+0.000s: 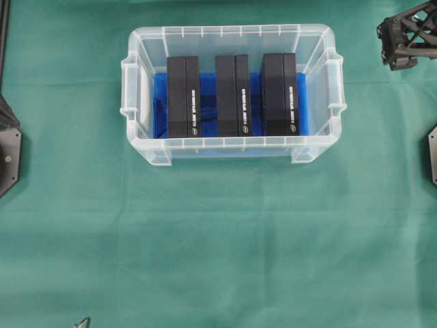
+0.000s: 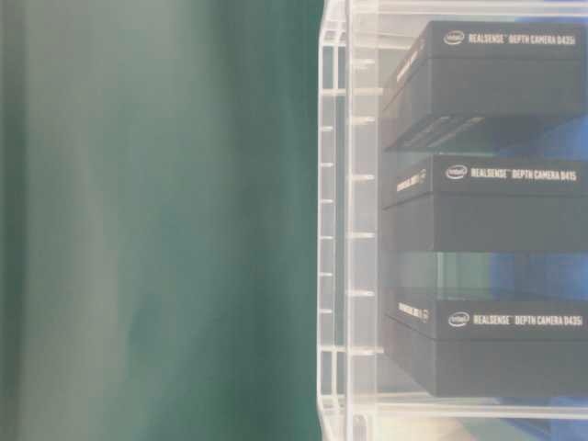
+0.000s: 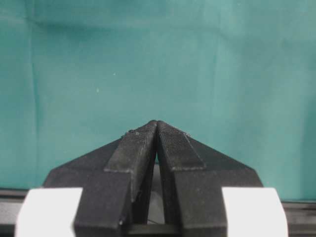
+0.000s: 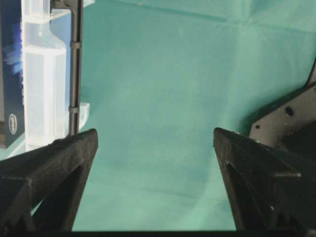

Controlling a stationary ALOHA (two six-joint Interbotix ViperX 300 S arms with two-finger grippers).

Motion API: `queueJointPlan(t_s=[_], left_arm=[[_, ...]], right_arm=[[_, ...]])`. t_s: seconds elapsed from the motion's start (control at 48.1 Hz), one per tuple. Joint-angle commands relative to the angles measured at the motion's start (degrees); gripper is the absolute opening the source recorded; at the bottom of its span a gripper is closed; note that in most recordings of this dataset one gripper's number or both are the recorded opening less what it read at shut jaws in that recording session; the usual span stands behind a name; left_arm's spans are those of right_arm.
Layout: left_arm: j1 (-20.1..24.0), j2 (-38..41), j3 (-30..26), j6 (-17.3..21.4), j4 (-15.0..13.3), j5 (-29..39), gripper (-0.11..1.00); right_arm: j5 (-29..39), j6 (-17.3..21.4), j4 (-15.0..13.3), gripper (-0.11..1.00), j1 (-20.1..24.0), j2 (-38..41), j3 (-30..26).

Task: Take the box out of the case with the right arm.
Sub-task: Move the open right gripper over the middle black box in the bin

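Green cloth (image 1: 218,239) is carrying the case (image 1: 136,89); three boxes remain inside. Right gripper (image 4: 155,148) is standing wide, empty; left gripper (image 3: 157,129) closed. Advise approaching the nearest box (image 1: 280,94) vertically, clearing the rim.

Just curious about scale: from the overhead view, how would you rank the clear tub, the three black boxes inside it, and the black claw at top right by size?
1. Clear tub, largest.
2. Three black boxes, alike.
3. Claw, smallest as seen, though cut off by the frame.
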Motion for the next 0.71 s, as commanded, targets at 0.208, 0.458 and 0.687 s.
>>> queueJointPlan(t_s=[0.208, 0.458, 0.687], left_arm=[[-0.18, 0.0, -1.49, -0.09, 0.26, -0.09, 0.0], [-0.18, 0.0, -1.49, -0.09, 0.26, -0.18, 0.0], [-0.18, 0.0, -1.49, -0.09, 0.26, -0.09, 0.0]], right_arm=[[-1.32, 2.29, 0.53, 0.92, 1.76, 4.66, -3.78], [-4.22, 2.46, 1.41, 0.92, 2.81, 11.95, -10.02], [-4.57, 2.46, 1.32, 0.92, 4.31, 20.39, -19.07]])
